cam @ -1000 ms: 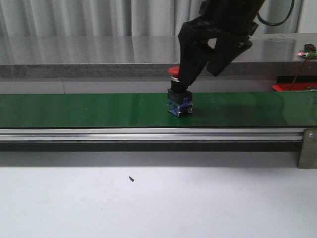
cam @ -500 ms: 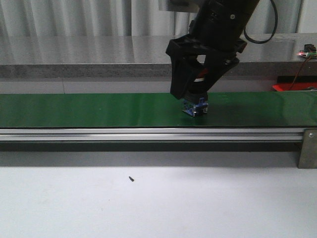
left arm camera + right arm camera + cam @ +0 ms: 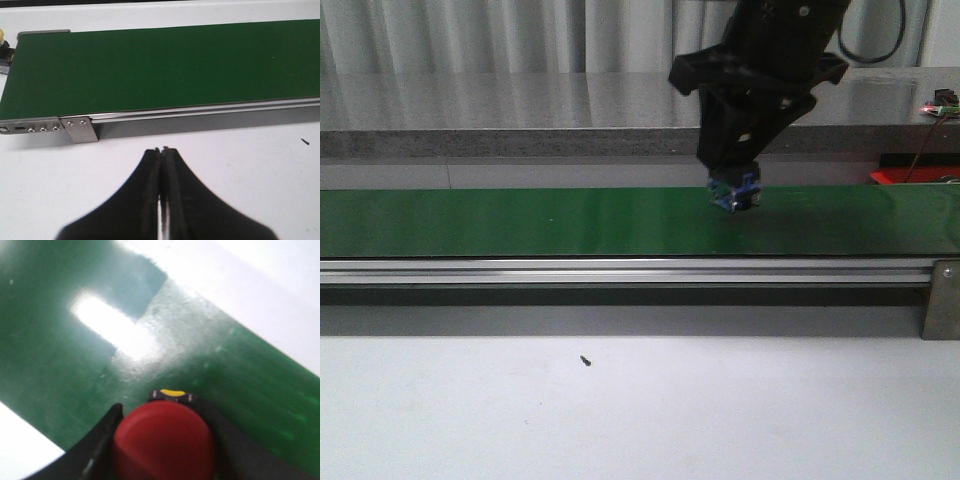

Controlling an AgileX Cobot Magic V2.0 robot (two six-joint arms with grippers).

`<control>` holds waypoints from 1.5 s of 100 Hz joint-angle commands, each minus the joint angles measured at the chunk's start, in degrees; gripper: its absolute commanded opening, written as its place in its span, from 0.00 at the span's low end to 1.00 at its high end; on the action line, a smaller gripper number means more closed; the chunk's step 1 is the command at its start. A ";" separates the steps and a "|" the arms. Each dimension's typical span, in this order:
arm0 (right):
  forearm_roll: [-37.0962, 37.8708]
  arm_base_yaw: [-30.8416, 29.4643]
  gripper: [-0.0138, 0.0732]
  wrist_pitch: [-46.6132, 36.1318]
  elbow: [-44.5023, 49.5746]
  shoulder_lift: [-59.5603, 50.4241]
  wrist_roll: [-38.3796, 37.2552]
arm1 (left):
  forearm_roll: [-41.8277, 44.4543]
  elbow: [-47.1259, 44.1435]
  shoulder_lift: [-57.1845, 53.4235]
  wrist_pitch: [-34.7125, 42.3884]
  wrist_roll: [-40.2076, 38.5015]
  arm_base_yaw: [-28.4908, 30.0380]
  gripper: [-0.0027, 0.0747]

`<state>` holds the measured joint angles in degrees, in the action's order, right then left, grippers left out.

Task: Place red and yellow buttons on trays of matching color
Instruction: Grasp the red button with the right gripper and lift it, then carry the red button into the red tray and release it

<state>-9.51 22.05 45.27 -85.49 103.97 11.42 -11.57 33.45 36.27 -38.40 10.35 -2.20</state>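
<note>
My right gripper (image 3: 735, 185) is shut on the red button, whose round red cap (image 3: 165, 442) fills the space between the fingers in the right wrist view. Only the button's blue base (image 3: 737, 192) shows below the fingers in the front view, lifted a little above the green conveyor belt (image 3: 520, 220). My left gripper (image 3: 161, 152) is shut and empty over the white table, near the belt's end. A yellow button is partly in view at the upper left edge of the left wrist view. A red tray (image 3: 910, 176) shows partly at the far right behind the belt.
The belt's metal rail (image 3: 620, 270) runs along its front edge, with a bracket (image 3: 940, 300) at the right end. A small black speck (image 3: 585, 360) lies on the white table. A grey counter (image 3: 470, 110) runs behind the belt.
My right gripper closed on the red button and lifted it off the belt.
</note>
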 commanded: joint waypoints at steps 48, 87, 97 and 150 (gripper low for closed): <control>8.53 -25.54 0.32 -0.17 -1.83 -11.00 -8.62 | -0.62 1.44 0.00 3.41 -0.56 -0.46 0.01; 8.82 -40.04 0.32 -2.74 -1.46 -8.29 -9.70 | -0.62 1.44 0.00 3.41 -0.56 -0.46 0.01; 8.71 -41.46 0.32 -3.23 -1.46 -5.91 -9.70 | -0.62 1.44 0.00 3.41 -0.56 -0.46 0.01; 6.09 -42.51 0.32 -12.45 -1.46 6.47 -9.70 | -0.62 1.44 0.00 3.41 -0.56 -0.46 0.01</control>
<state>-2.98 -19.99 36.81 -85.49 112.52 1.73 -11.57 33.45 36.27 -38.40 10.35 -2.20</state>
